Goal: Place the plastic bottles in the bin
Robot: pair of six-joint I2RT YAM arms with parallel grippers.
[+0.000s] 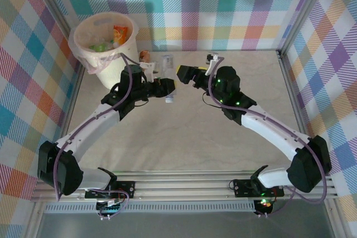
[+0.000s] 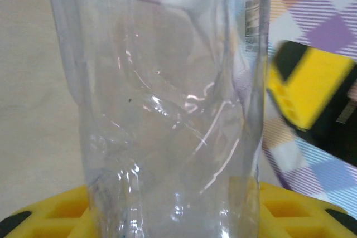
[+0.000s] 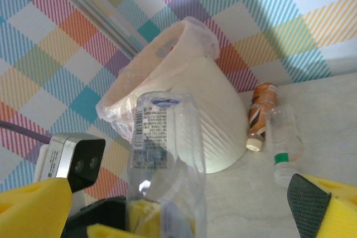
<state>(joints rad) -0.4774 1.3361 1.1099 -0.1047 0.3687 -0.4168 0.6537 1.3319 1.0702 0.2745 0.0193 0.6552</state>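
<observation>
A clear, crushed plastic bottle (image 2: 167,110) stands upright between the yellow fingers (image 2: 61,213) of my left gripper (image 2: 178,215), which is shut on it. From above, that bottle (image 1: 170,97) hangs at the left gripper (image 1: 166,87), near the table's middle back. My right gripper (image 1: 185,73) faces it, open, with its fingers (image 3: 33,207) spread wide on either side of the bottle (image 3: 162,149) and not touching it. The cream bin (image 1: 106,40) stands at the back left with bottles inside.
Two more bottles lie on the table by the bin: an orange-labelled one (image 1: 144,56) (image 3: 261,112) and a clear one with a green band (image 1: 167,62) (image 3: 284,146). Checked walls close the back and both sides. The tabletop (image 1: 184,137) is pale beige-grey.
</observation>
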